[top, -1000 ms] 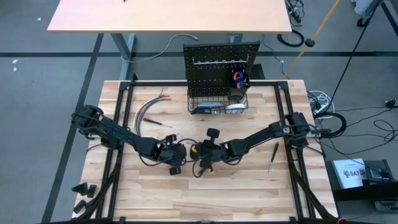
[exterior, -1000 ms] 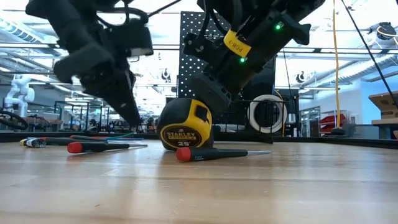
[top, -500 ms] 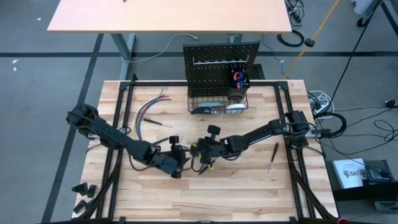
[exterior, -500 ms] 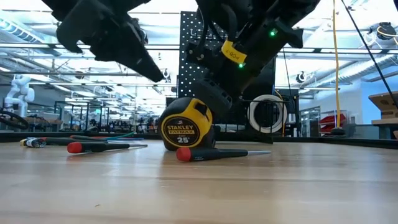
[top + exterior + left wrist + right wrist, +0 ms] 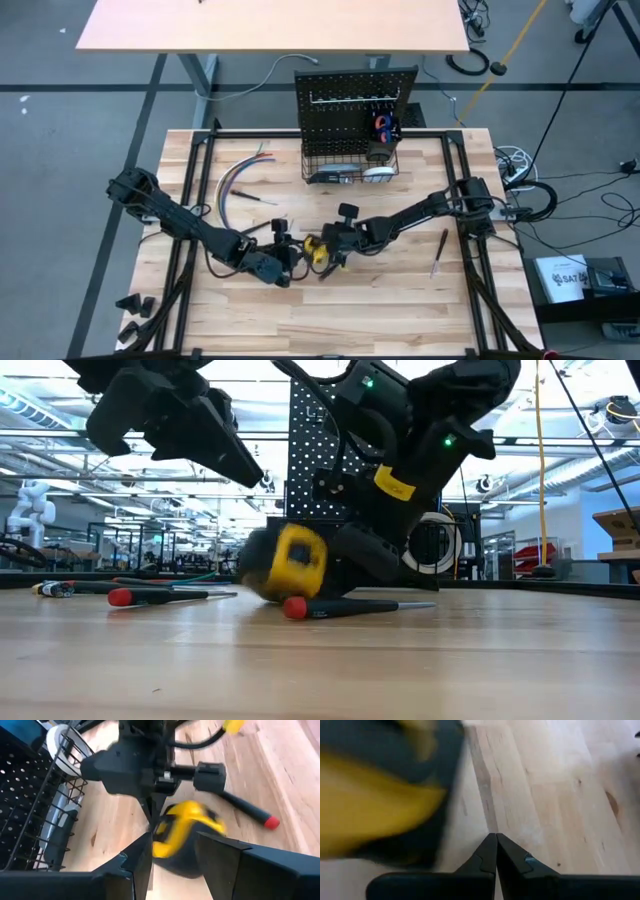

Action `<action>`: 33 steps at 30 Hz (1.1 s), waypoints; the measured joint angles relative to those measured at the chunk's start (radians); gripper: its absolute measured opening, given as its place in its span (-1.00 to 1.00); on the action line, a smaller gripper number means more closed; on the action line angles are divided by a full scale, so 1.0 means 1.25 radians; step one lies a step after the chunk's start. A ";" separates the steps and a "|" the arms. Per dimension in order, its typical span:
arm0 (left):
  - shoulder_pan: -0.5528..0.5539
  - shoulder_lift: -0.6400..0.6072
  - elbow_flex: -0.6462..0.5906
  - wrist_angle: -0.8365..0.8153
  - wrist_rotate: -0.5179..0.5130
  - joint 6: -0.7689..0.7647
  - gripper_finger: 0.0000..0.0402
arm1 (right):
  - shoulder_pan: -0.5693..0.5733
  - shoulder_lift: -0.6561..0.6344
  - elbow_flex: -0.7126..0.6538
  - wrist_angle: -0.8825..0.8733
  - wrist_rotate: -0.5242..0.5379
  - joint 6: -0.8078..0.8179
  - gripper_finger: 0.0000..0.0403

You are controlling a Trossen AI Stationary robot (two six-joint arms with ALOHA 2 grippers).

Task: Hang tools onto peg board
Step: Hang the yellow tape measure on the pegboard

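Tape measure (image 5: 285,563) tipped over since a second earlier, lying mid-table beside a screwdriver (image 5: 345,606). Right gripper (image 5: 493,854) was clenched empty against it; left gripper (image 5: 172,851) hovered half-open, holding nothing. Pegboard (image 5: 355,107) stood behind.

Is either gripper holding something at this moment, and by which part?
Nothing is held. The right gripper is shut on nothing beside the tape measure; the left gripper is open around nothing.

Arms: two, dark, jointed, matte black housings.
Right arm (image 5: 430,430): yellow tag, green indicator lights.
Fingers (image 5: 492,855): black, tapering to pointed tips.
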 joint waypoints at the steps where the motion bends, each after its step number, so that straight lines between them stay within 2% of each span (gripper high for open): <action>1: 0.000 0.000 0.000 -0.004 0.004 0.000 -0.24 | 0.000 0.000 -0.005 0.009 0.000 0.001 -1.00; 9: 0.006 0.023 -0.019 -0.006 0.072 -0.001 -0.24 | -0.005 -0.007 -0.020 0.016 0.008 0.017 -1.00; 15: 0.004 0.023 -0.024 -0.003 0.076 -0.001 -0.24 | 0.026 -0.066 -0.022 0.008 0.108 -0.009 -1.00; 19: 0.005 0.022 -0.024 -0.006 0.075 -0.002 -0.24 | 0.063 -0.104 -0.021 0.073 0.114 -0.049 -1.00; 21: 0.005 0.022 -0.024 -0.003 0.075 -0.002 -0.24 | 0.080 -0.113 -0.021 0.137 0.090 -0.070 -1.00; 25: 0.005 0.022 -0.024 -0.005 0.075 -0.003 -0.24 | 0.092 -0.111 -0.020 0.220 -0.034 -0.088 -1.00; 33: 0.005 0.022 -0.024 -0.009 0.075 -0.020 -0.24 | 0.089 -0.092 -0.020 0.237 -0.053 -0.084 -1.00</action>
